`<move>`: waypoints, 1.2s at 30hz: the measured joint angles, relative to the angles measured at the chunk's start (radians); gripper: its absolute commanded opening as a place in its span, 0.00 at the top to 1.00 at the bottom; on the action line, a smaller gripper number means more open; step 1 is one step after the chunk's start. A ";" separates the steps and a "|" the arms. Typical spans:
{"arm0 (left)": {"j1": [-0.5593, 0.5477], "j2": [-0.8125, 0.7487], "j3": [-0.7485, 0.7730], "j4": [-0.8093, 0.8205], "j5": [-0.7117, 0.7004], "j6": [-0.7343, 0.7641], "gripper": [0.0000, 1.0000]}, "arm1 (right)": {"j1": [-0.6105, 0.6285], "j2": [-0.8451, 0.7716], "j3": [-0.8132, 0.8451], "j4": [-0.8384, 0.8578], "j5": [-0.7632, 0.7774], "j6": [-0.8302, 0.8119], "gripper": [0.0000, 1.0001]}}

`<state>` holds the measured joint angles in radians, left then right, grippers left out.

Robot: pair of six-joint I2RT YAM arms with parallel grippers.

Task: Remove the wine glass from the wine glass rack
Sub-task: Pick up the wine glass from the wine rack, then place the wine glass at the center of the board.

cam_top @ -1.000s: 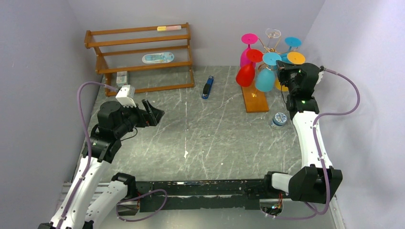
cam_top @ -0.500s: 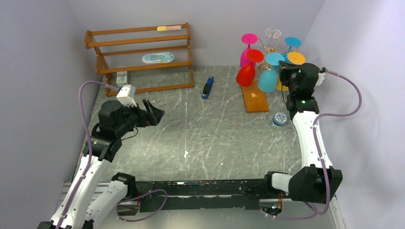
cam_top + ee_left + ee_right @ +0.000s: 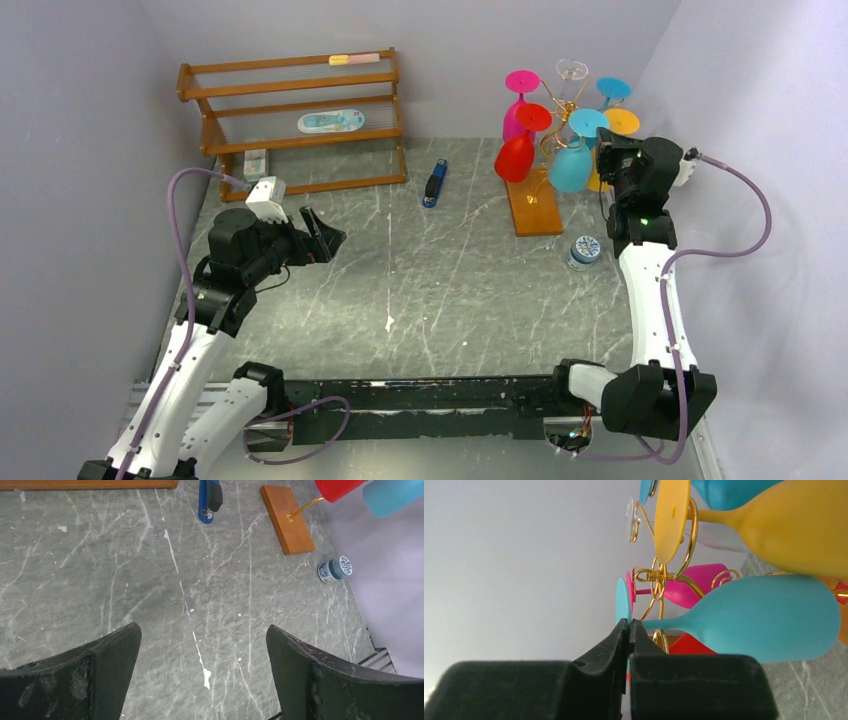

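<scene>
- Right wrist view only: the right claw (image 3: pixel 630 625) is pinched shut on the flat round foot of the light-blue wine glass (image 3: pixel 769 617), just beside its thin stem. The gold wire scrolls of the wine glass rack (image 3: pixel 659 575) are close behind.
- Left wrist view only: the left claw (image 3: pixel 202 630) is spread wide and empty.
- Top view only: the rack stands far right and the slatted wooden shelf (image 3: pixel 300 100) far left.
- The tabletop (image 3: pixel 450 280) is grey with white veins; the walls are plain and pale.
- The held glass is matte and opaque; the rack's base is flat orange-brown wood.
</scene>
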<state>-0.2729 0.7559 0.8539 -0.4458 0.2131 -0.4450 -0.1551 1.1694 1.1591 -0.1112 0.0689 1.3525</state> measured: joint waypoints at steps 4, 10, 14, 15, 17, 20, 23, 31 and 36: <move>0.000 0.000 0.000 0.000 0.000 0.000 0.00 | -0.003 -0.037 -0.006 -0.016 0.015 0.000 1.00; 0.000 0.001 0.001 0.000 0.000 0.004 0.00 | -0.006 -0.105 -0.018 -0.033 0.022 -0.008 1.00; 0.000 0.000 0.002 0.000 0.000 0.004 0.00 | -0.006 -0.144 -0.039 -0.046 0.029 -0.021 1.00; 0.000 0.000 0.002 0.000 0.000 0.004 0.00 | -0.006 -0.150 -0.042 -0.053 0.031 -0.026 1.00; 0.000 0.000 0.002 -0.001 0.000 0.004 0.00 | -0.006 -0.159 -0.048 -0.060 0.027 -0.035 1.00; 0.000 -0.002 0.002 -0.001 0.001 0.006 0.00 | -0.006 -0.177 -0.065 -0.072 0.006 -0.055 1.00; 0.000 -0.001 0.006 -0.010 0.000 0.008 0.00 | -0.003 -0.207 -0.085 -0.096 -0.005 -0.085 1.00; 0.000 -0.024 0.011 -0.011 -0.001 0.007 0.00 | 0.033 -0.329 -0.108 -0.180 -0.077 -0.244 1.00; 0.000 -0.025 0.011 -0.012 -0.002 0.007 0.00 | 0.059 -0.415 -0.147 -0.201 -0.214 -0.380 1.00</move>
<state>-0.2729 0.7311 0.8650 -0.4576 0.2115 -0.4381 -0.0963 0.7544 1.0119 -0.3119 -0.1455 0.9726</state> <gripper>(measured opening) 0.996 0.046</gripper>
